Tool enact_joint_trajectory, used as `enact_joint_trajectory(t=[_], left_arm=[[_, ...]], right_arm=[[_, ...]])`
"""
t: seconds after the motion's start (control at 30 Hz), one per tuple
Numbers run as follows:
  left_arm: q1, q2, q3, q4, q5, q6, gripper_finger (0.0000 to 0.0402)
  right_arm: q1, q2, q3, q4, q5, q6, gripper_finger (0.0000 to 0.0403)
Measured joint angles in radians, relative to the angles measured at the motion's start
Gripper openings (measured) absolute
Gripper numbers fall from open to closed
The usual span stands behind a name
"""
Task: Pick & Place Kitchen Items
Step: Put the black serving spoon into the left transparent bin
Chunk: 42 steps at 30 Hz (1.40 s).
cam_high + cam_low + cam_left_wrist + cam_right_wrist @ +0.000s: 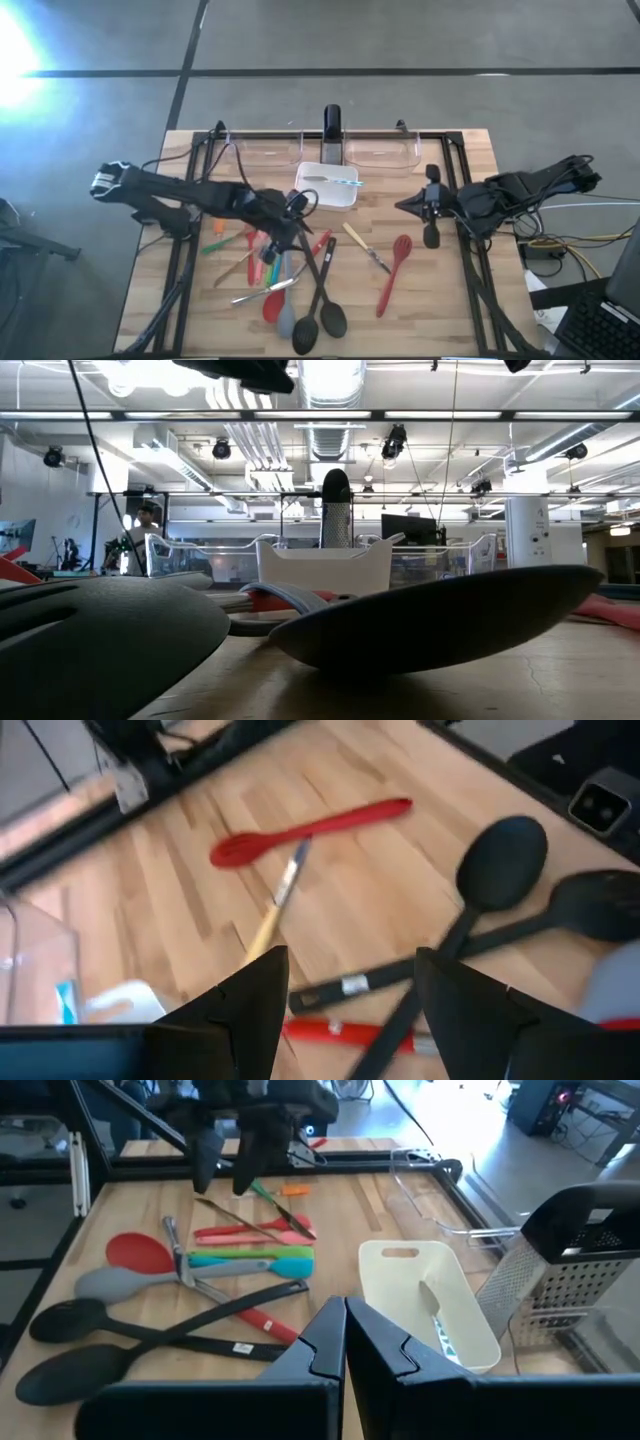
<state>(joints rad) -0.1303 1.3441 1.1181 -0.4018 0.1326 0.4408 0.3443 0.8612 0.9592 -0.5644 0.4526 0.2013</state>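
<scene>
Just beneath the left gripper, whose fingers hang partly open and empty, the kitchen items lie jumbled on the tabletop, seemingly awaiting a pick, while the right gripper waits pinched together nearby.

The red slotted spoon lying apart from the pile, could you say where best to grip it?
The red slotted spoon lies flat; probably take its slim handle mid-length from straight above, fingers across it, away from the wooden-handled knife near its head.
</scene>
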Motion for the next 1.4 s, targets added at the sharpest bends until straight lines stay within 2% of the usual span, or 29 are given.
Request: enact_joint_trajectory(t=[0.13, 0.23, 0.43, 0.63, 0.83, 1.1, 1.4], left_arm=[[0.000, 0.055, 0.037, -0.025, 0.000, 0.007, 0.0222], [-0.001, 0.072, 0.043, -0.019, 0.000, 0.035, 0.0222], [-0.004, 0.131, 0.038, -0.042, -0.021, 0.062, 0.0222], [-0.023, 0.193, 0.039, -0.048, -0.029, 0.078, 0.0221], [-0.067, 0.239, 0.039, -0.044, -0.045, 0.139, 0.0220], [-0.119, 0.353, 0.076, -0.028, -0.046, 0.180, 0.0217], [-0.123, 0.480, 0.129, -0.028, -0.047, 0.168, 0.0209]], right_arm=[[0.000, 0.019, 0.000, -0.008, 0.000, -0.090, 0.0009], [0.003, 0.002, -0.010, 0.003, -0.002, -0.059, 0.0009], [0.003, -0.151, -0.054, 0.143, -0.008, -0.074, 0.0009], [0.002, -0.291, -0.077, 0.125, -0.008, -0.104, 0.0009], [0.002, -0.366, -0.077, 0.126, -0.008, -0.104, 0.0009], [0.002, -0.402, -0.076, 0.127, -0.008, -0.104, 0.0009], [0.002, -0.400, -0.076, 0.127, -0.008, -0.105, 0.0009]])
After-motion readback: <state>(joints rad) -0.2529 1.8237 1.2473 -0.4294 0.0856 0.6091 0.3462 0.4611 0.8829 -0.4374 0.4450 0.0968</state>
